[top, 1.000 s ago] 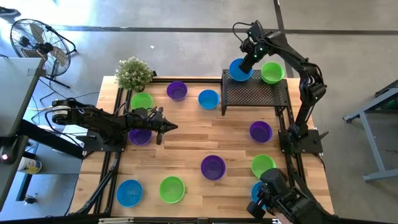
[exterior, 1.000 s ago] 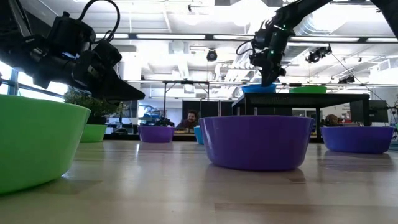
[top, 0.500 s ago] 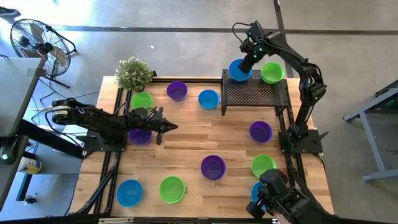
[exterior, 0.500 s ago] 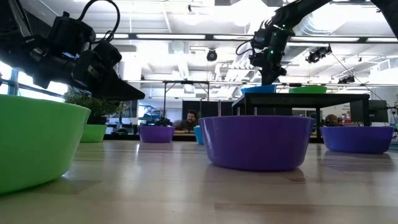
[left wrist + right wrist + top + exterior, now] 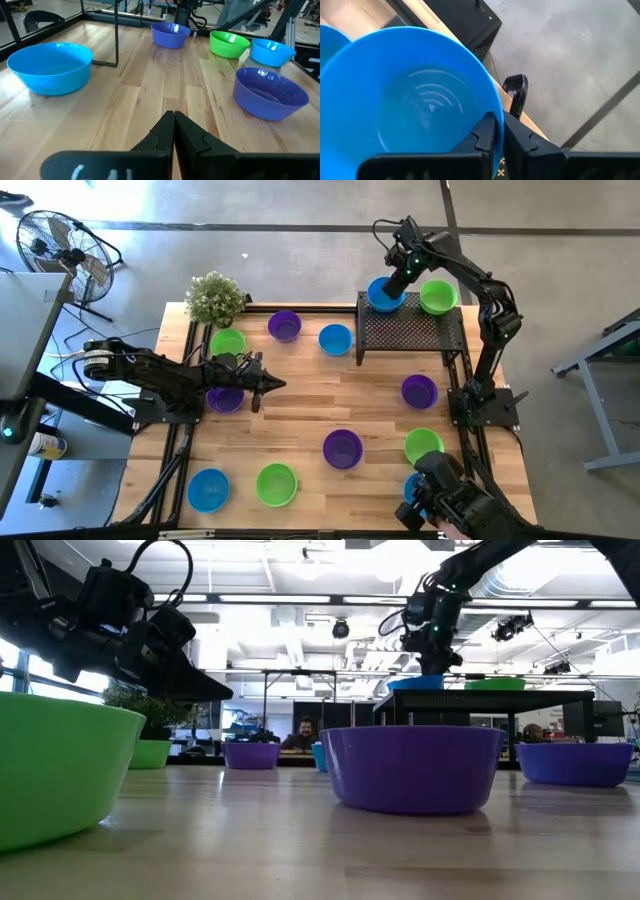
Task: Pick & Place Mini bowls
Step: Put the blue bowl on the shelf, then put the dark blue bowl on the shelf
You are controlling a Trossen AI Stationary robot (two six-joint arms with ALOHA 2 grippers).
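High view: right gripper [image 5: 393, 284], upper right, clamps the rim of a blue bowl [image 5: 381, 296] on the black mesh stand [image 5: 410, 330], beside a green bowl [image 5: 438, 296].

Low view: the bowl sits near the stand's edge; release could tip it off.

Left wrist view: left gripper [image 5: 173, 125] is closed and empty.

Right wrist view: the rim pinch looks thin; slipping is possible.
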